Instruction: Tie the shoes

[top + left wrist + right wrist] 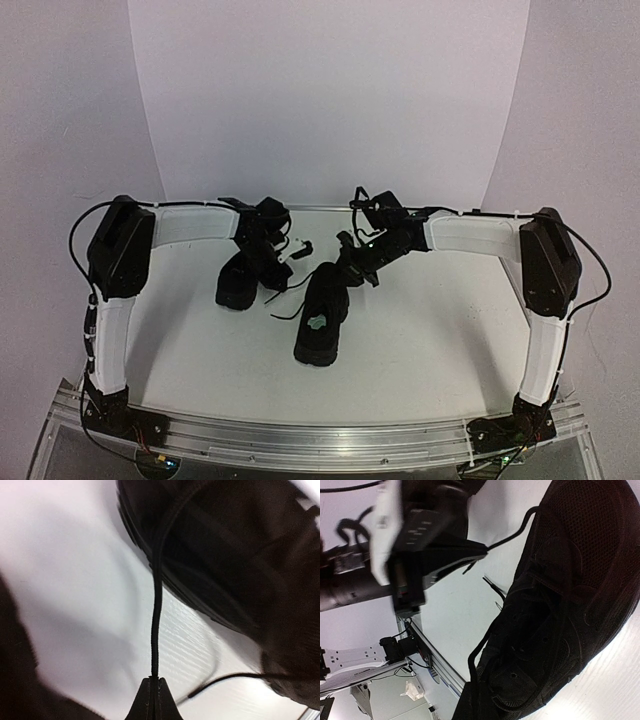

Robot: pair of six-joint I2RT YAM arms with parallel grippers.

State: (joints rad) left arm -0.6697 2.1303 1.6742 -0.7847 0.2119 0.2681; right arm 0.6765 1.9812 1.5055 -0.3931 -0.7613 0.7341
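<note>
Left wrist: left fingers (144,705) clamped on lace (156,605) | right fingers (468,707) state unclear, dark against shoe (560,605)

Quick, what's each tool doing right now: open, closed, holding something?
Left tool: closed, pinching a lace.
Right tool: looks closed on the other lace of the same shoe; it is dark there.

White table (430,340), pale backdrop (330,100)
</note>
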